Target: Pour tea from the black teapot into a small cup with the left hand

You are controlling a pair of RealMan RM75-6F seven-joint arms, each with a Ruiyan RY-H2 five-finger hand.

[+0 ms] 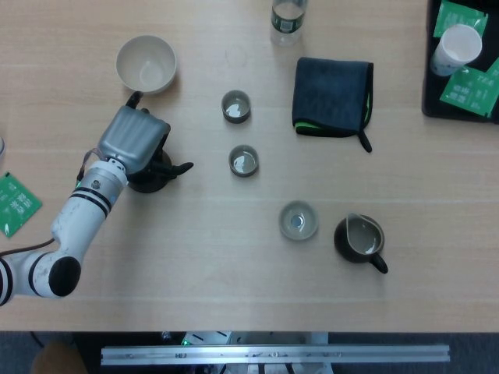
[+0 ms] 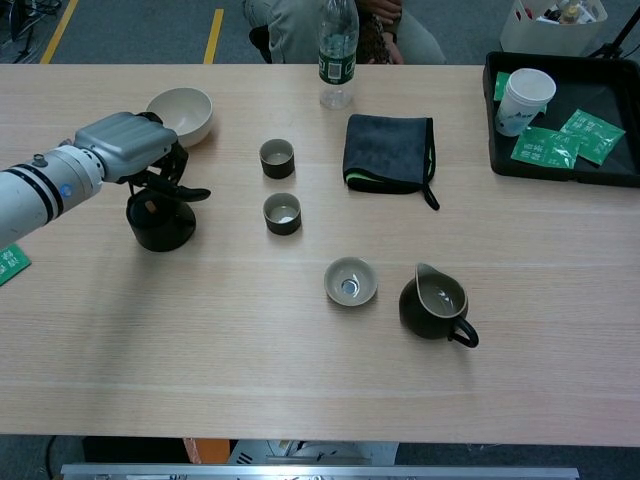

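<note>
Chest view: black teapot [image 2: 160, 222] on bench [image 2: 250, 370], left of small cup [image 2: 282, 213]. Left hand [image 2: 128, 148] draped over its top, fingers curled down; grip firmness unclear. Risk: loose hold tips pot, spilling short of cup.

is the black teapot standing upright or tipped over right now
Upright. The black teapot stands flat on the table, its opening facing up under the left hand.

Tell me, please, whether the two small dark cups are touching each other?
Apart. In the head view, bare table shows plainly between the farther cup and the nearer cup; the chest view shows the same gap.
</note>
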